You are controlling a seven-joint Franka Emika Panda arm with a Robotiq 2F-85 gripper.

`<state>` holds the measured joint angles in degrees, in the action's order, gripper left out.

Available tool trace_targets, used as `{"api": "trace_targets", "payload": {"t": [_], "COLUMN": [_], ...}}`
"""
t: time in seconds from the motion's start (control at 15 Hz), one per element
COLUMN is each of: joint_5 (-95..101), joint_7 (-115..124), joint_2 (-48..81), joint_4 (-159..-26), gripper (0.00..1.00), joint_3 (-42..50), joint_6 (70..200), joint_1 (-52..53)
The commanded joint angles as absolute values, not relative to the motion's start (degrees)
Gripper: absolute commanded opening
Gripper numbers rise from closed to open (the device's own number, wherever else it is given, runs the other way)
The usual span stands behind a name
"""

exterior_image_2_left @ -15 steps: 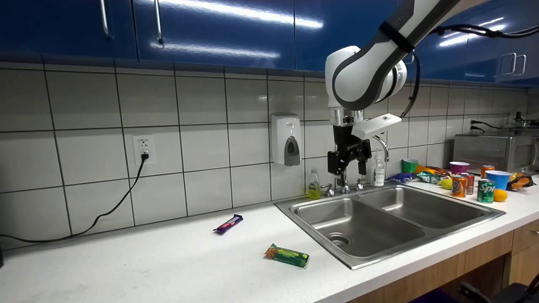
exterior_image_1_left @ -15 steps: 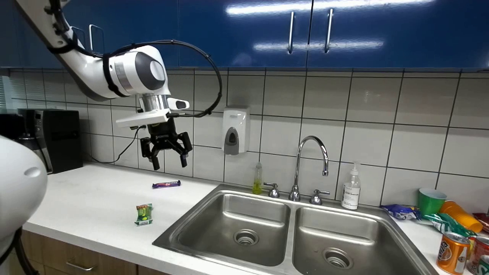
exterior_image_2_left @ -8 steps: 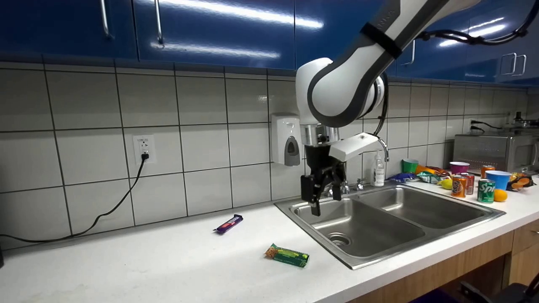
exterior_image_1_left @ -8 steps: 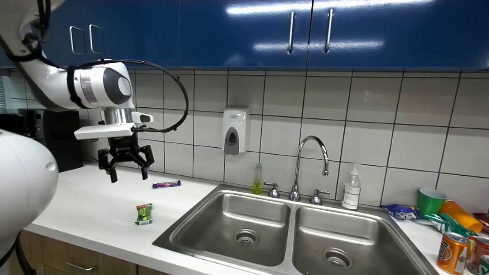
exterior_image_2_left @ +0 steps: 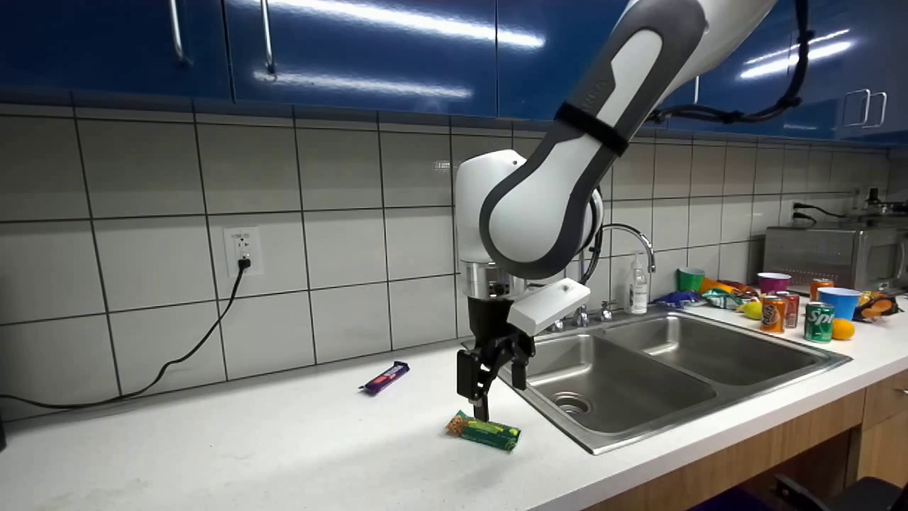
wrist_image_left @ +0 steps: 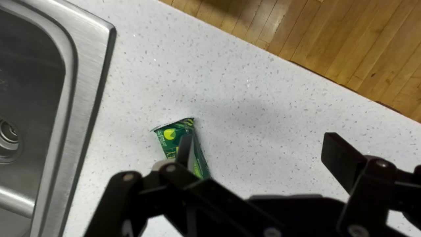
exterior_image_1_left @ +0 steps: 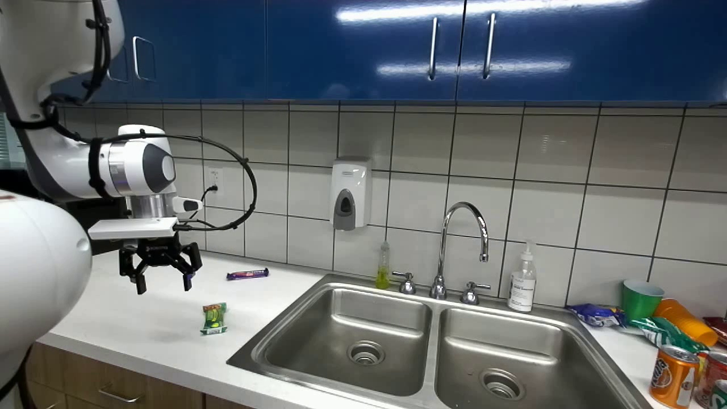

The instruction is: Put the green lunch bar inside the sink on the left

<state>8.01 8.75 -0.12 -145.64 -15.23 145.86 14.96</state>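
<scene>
Jaws stand wide apart at left in an exterior view. The green lunch bar (exterior_image_1_left: 214,318) lies on the white table (exterior_image_1_left: 136,329) at lower left, beside the double-basin sink (exterior_image_1_left: 433,341), with a purple-wrapped bar (exterior_image_1_left: 247,274) higher up. In the wrist view, one jaw partly hides the lunch bar.

Bare counter (wrist_image_left: 128,115) is lying between the green bar (wrist_image_left: 172,135) and the sink (wrist_image_left: 90,46), and open air is spreading above the basin (exterior_image_1_left: 380,311) nearest the bar. At the back the faucet (exterior_image_1_left: 442,255) is blocking the way, a yellow bottle (exterior_image_1_left: 383,272) and a pump bottle (exterior_image_1_left: 522,287) flanking it, while blue cabinets (exterior_image_1_left: 363,51) are hanging overhead
</scene>
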Motion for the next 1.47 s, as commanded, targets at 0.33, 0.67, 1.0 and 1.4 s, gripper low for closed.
{"api": "trace_targets", "payload": {"t": [0.33,0.67,1.0,1.4], "joint_5": [19.04,19.26,17.7,14.89], "joint_7": [14.26,13.11,9.95,4.2], "joint_2": [17.41,22.3,24.08,24.33], "joint_4": [-131.65,-126.06,-124.21,-124.76], "gripper": [1.0,1.0,1.0,1.0], "joint_3": [-7.96,-4.82,-5.23,-6.84], "joint_6": [150.38,146.8,144.42,145.42], "joint_1": [15.85,17.2,16.83,14.91]}}
